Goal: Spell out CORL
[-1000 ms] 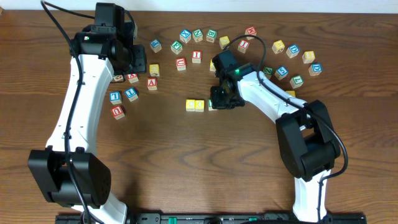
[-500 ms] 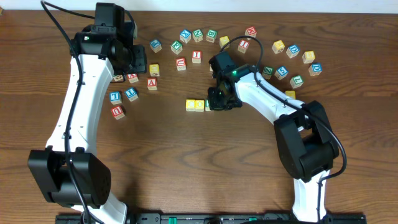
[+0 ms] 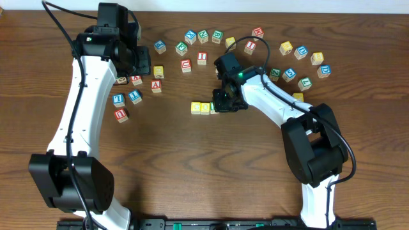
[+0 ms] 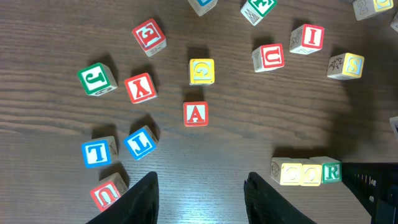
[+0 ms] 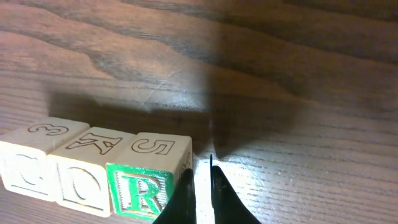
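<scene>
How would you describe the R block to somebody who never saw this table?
Near the middle of the wooden table, three blocks stand in a row. The R block is the end one beside the right arm's fingers. Only it is green; its neighbours are yellow.

We see a yellow C block (image 4: 290,173), a yellow O block (image 4: 310,174) and a green R block (image 4: 331,171) on a dark-brown, wood-grained table (image 4: 217,149).

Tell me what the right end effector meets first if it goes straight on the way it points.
Probably the bare table just beside the R block, not the block itself, though depth is unclear.
</scene>
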